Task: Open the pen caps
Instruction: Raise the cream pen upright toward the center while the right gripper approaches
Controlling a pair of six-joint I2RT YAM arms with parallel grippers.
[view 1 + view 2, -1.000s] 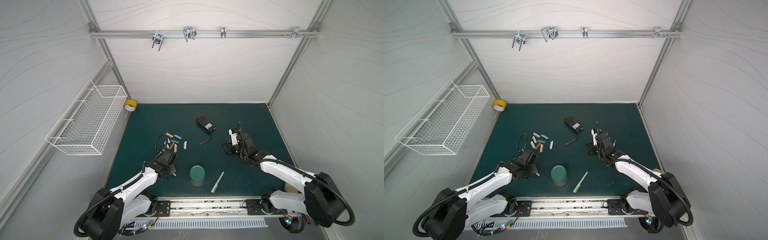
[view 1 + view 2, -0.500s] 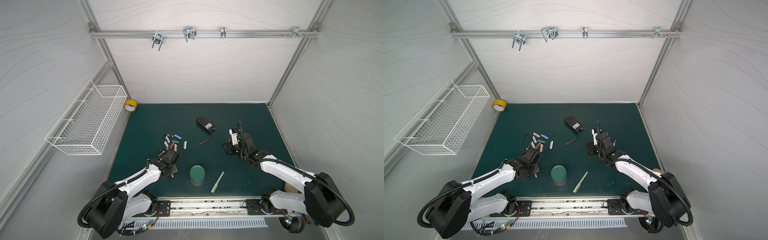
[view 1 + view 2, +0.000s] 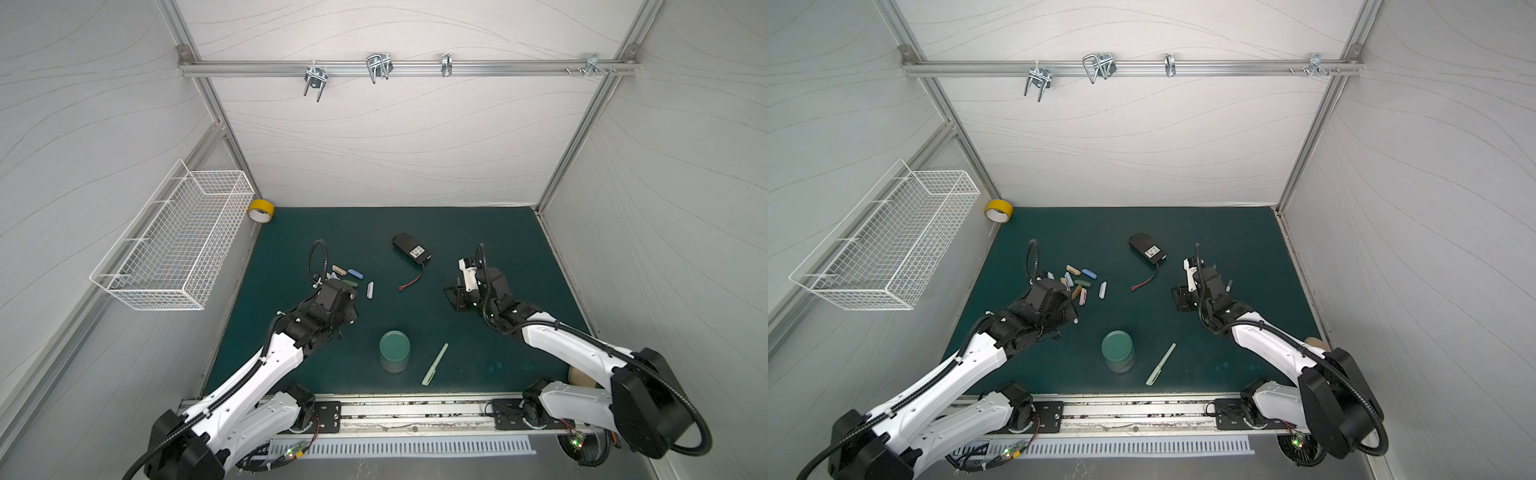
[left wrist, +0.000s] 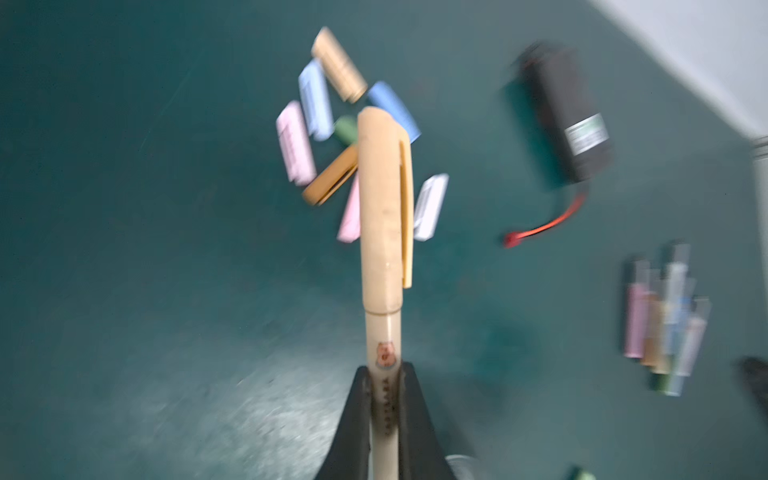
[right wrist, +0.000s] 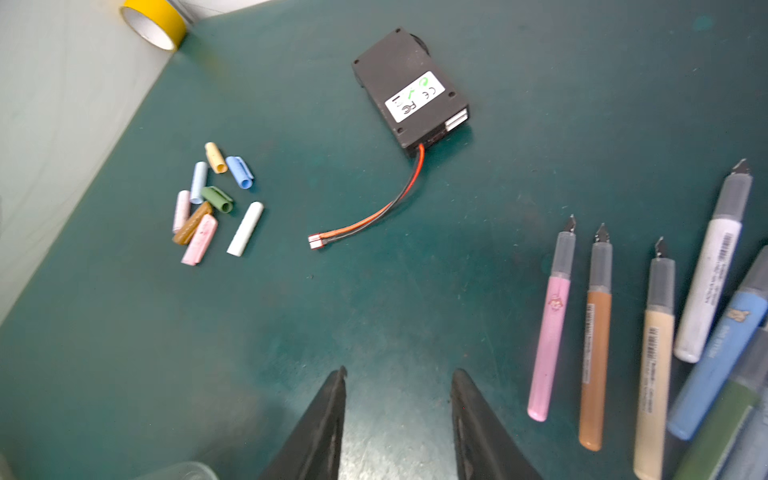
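a tan pen (image 4: 383, 332) with its cap (image 4: 384, 208) on juts from the left fingers (image 4: 355, 428), which are clamped on its barrel, near a cluster of loose caps (image 5: 216, 198) on the dark green surface (image 3: 478, 232). uncapped pens (image 5: 596, 353) lie side by side by the right fingers (image 5: 322, 428), which stand apart, holding nothing. a black battery pack (image 5: 411, 91) sits farther back. a pale green pen (image 3: 434, 364) lies beside a round green container (image 3: 394, 353).
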